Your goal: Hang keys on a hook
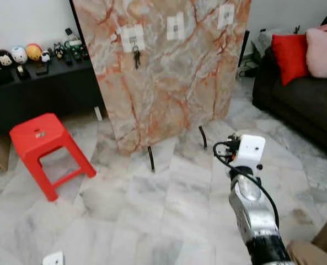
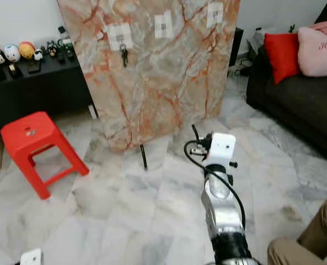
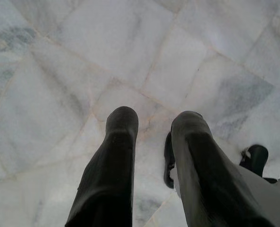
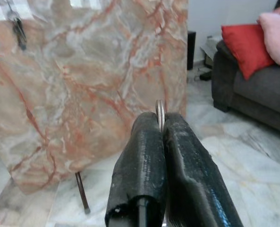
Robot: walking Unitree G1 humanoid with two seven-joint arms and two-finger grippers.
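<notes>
A tall marble-patterned board stands on the floor ahead and carries three white hook plates. The left plate has a bunch of dark keys hanging from it. The middle plate and the right plate are bare. My right arm reaches forward, well short of the board. My right gripper is shut on a metal key ring, whose edge pokes out between the fingertips. My left gripper points down at the tiled floor, open and holding nothing.
A red plastic stool stands to the left, before a black cabinet with figurines. A dark sofa with a red cushion is at the right. The board rests on thin black legs. A person's tan trouser knee is at the near right.
</notes>
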